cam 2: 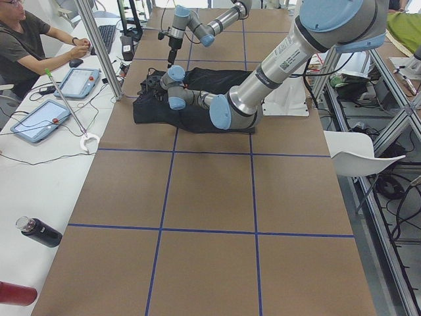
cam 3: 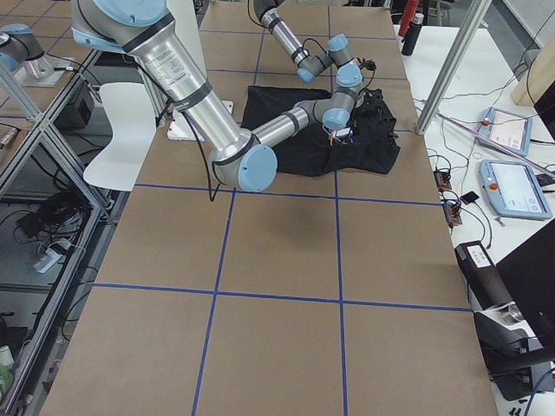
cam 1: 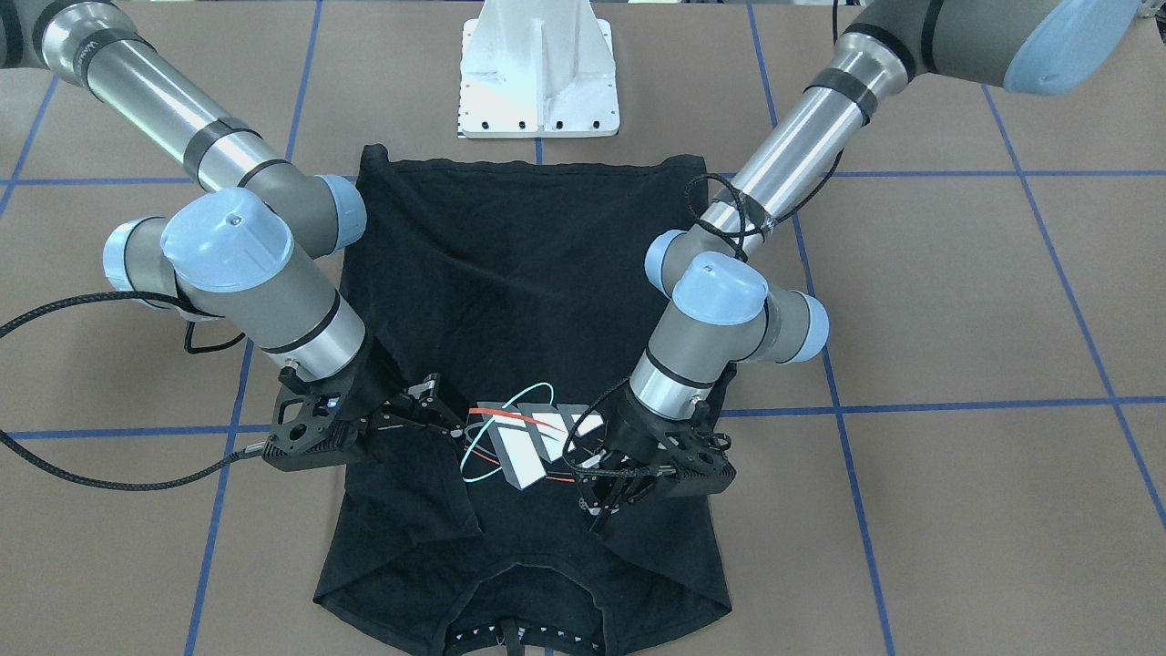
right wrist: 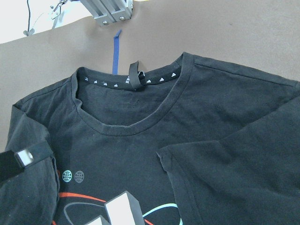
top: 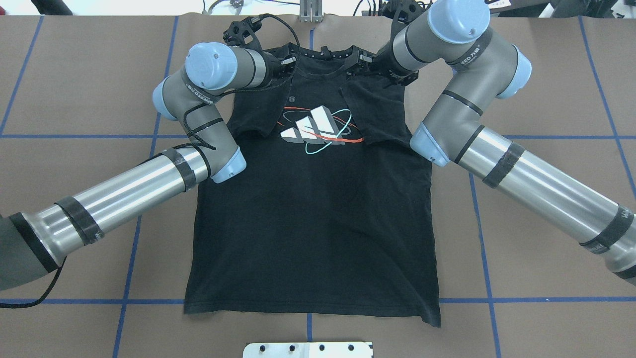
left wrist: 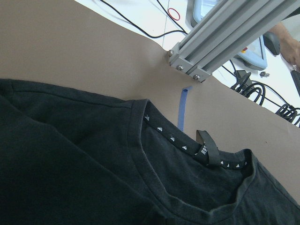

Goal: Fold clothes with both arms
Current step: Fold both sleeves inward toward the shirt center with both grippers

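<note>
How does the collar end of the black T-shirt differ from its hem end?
The collar end lies far from the white pedestal; the hem end lies just before it. At the collar end both sleeves are folded inward onto the chest; the hem end lies spread flat. The graphic sits near the collar end, far from the hem end. Both rest on the brown table.

1. Looks like a robotics lab: robot arms [top: 124, 194] and a white pedestal [cam 1: 539, 82], brown table [cam 2: 210, 276] gridded with blue tape [cam 2: 210, 230].
2. Along the table's edge stand aluminium posts [cam 2: 97, 46] and a side desk [cam 2: 26, 184] with tablets [cam 2: 39, 120], where a person [cam 2: 23, 39] sits.
</note>
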You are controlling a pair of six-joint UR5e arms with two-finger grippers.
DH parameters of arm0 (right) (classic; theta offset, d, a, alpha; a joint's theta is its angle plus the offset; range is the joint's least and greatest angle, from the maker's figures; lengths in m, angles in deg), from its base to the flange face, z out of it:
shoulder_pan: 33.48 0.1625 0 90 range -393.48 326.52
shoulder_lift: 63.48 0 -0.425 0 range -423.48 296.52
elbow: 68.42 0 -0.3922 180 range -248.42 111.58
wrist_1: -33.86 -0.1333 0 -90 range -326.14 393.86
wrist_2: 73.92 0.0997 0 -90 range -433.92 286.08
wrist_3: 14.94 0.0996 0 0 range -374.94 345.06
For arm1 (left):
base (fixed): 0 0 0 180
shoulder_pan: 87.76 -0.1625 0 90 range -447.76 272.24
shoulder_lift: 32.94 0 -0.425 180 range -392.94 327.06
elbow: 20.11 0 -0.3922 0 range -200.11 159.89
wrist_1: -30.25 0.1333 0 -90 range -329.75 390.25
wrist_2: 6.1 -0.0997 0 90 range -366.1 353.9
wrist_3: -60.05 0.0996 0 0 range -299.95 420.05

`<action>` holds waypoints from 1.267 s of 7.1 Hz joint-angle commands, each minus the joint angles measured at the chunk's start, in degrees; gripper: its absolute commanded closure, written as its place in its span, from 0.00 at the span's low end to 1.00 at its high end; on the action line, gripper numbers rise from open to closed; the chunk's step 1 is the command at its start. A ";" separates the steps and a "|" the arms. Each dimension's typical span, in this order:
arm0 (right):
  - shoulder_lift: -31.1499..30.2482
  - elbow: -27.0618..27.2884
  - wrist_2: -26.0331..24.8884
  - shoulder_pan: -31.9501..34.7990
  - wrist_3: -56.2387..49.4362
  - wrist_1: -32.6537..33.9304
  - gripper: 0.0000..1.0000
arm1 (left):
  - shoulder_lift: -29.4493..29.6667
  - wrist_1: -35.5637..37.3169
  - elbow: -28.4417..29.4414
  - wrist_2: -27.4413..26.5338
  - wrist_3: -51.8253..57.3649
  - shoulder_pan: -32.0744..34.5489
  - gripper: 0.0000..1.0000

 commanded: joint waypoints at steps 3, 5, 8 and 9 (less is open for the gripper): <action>-0.57 1.40 2.33 0.09 1.65 0.15 0.00 | -5.03 -0.80 -8.91 1.46 0.11 0.23 0.01; -11.33 12.59 6.63 0.18 2.02 0.68 0.00 | -17.15 1.38 -25.52 9.44 0.02 0.58 0.01; -24.45 26.42 10.68 -0.78 12.36 0.86 0.00 | -35.24 14.82 -52.40 12.89 0.02 0.59 0.01; -29.18 30.63 10.26 -2.87 13.35 0.86 0.00 | -39.74 14.32 -55.96 12.81 0.02 0.50 0.01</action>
